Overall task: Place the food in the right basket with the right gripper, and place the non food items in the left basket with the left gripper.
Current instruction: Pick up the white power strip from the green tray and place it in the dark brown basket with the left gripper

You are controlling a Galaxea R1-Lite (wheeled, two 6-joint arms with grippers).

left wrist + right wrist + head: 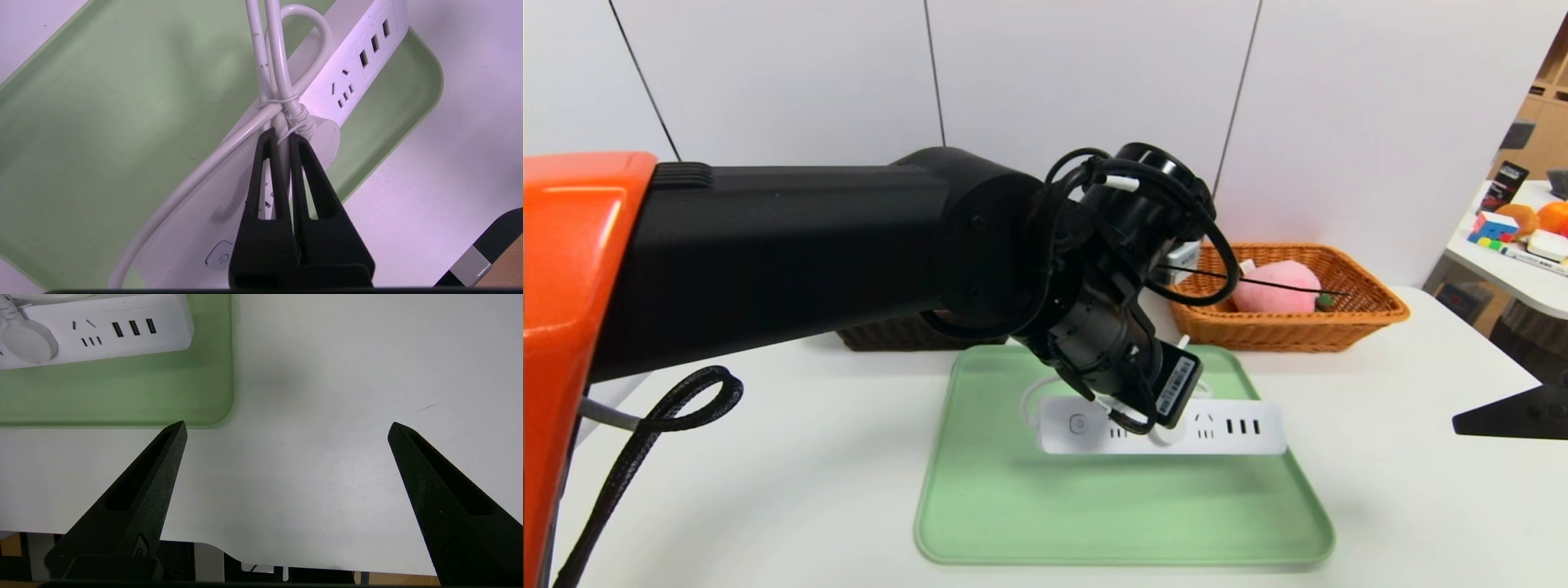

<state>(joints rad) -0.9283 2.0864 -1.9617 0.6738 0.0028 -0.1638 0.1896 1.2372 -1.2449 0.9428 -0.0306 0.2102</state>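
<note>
The white power strip (1250, 426) is over the green tray (1094, 514), and I cannot tell whether it rests on it. My left gripper (283, 136) is shut on the strip's bundled white cord (282, 69), next to the round plug (327, 139). In the head view the left arm's wrist (1094, 343) hides those fingers. The pink plush peach (1270, 286) sits inside the orange-tan right basket (1372, 314). Only a strip of the dark left basket (890, 335) shows under the left arm. My right gripper (287, 424) stands open over bare table to the tray's right, holding nothing.
The white table's front edge (327, 563) lies just under the right gripper. At the far right stands a side table (1503, 273) with a puzzle cube (1493, 229) and small orange fruits (1553, 216). The left arm crosses much of the head view.
</note>
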